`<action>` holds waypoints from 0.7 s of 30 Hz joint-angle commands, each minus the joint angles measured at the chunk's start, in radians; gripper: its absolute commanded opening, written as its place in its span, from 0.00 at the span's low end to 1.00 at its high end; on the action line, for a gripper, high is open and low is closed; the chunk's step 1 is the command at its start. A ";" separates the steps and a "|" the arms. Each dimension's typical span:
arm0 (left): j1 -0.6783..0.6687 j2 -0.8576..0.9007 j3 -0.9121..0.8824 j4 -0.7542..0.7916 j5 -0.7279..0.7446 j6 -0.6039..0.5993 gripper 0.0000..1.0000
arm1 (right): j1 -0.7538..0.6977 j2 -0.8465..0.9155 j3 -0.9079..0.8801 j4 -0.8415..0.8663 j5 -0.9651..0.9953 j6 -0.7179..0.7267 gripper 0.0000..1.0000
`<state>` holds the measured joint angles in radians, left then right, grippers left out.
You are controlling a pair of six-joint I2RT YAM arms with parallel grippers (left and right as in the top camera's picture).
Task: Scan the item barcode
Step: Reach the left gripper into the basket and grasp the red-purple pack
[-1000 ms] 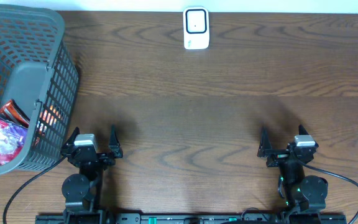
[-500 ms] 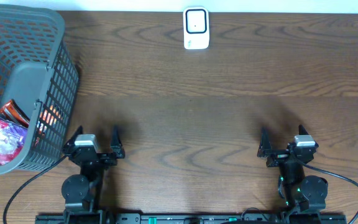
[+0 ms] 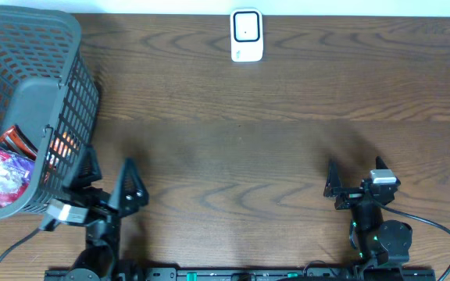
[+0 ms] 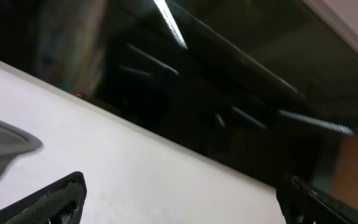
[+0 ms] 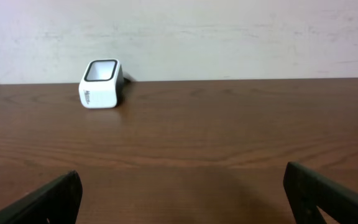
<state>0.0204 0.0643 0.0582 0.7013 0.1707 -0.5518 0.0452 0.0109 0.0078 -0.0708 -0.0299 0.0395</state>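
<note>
Left gripper (image 3: 109, 168), jaws spread and empty, tilts toward the basket (image 3: 67, 31); right gripper (image 3: 355, 167) sits open, holding nothing, at the table's (image 3: 248, 140) near edge; the item, a pink packet (image 3: 2, 176), lies inside the basket; likely light, crinkly and slick, best pinched at a flat sealed edge; scanner (image 3: 246, 35) stands well apart, at the far side.

Place: staged shop checkout counter
Upper centre: white barcode scanner (image 3: 247, 35) standing on wood-grain table (image 3: 248, 140)
Left edge: grey shopping basket (image 3: 78, 97) holding snack packets (image 3: 1, 176)
Top of frame: plain pale wall (image 5: 229, 31)
</note>
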 commanded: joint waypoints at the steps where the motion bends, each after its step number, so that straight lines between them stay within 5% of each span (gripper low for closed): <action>1: -0.002 0.110 0.174 0.015 -0.111 -0.009 0.98 | -0.007 -0.006 -0.002 -0.004 0.002 -0.014 0.99; 9: 0.013 0.579 0.703 -0.079 -0.070 0.424 0.98 | -0.007 -0.006 -0.002 -0.004 0.002 -0.014 0.99; 14: 0.159 0.881 1.217 -0.684 -0.084 0.618 0.97 | -0.007 -0.006 -0.002 -0.004 0.002 -0.014 0.99; 18: 0.407 1.165 1.632 -1.204 -0.149 0.567 0.98 | -0.007 -0.006 -0.002 -0.004 0.002 -0.014 0.99; 21: 0.574 1.318 1.817 -1.422 -0.044 0.524 0.98 | -0.007 -0.006 -0.002 -0.004 0.002 -0.014 0.99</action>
<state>0.4541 1.2606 1.7157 -0.6018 0.0723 -0.0250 0.0452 0.0113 0.0074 -0.0708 -0.0292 0.0395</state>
